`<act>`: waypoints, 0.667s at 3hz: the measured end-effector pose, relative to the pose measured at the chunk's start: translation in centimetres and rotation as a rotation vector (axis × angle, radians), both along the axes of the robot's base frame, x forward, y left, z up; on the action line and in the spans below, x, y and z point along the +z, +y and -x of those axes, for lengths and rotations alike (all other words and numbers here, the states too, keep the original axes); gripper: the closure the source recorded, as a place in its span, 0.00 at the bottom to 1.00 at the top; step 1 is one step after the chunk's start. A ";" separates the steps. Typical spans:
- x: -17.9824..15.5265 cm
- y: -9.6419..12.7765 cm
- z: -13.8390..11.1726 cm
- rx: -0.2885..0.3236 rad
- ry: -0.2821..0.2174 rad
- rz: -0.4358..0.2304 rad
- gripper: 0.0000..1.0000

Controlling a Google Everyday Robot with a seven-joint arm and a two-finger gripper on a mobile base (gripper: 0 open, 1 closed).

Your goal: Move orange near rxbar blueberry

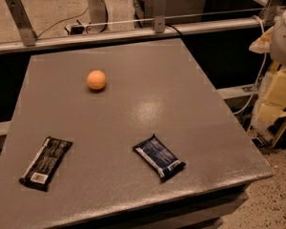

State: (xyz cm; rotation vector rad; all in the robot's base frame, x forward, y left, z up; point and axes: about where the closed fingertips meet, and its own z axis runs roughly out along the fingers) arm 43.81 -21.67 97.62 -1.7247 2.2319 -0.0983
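Orange [96,79] on bench [181,80], well apart from rxbar blueberry [159,157] near front. Gripper [275,101] at right edge, off bench; whether open or closed, cannot tell.

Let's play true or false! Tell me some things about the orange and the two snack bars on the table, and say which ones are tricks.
1. The orange is touching the blue bar. False: they lie apart, with the orange farther back on the table.
2. The black bar lies near the table's front left corner in the camera view. True.
3. The gripper is holding the orange. False: it is at the right edge of the view, beside the table and away from the orange, which sits alone on the table.
4. The blue bar lies to the right of the black bar in the view. True.
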 end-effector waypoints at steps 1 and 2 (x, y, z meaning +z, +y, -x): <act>0.0 0.0 0.0 0.000 0.000 0.000 0.00; 0.3 1.1 -2.4 0.046 -0.015 -0.024 0.00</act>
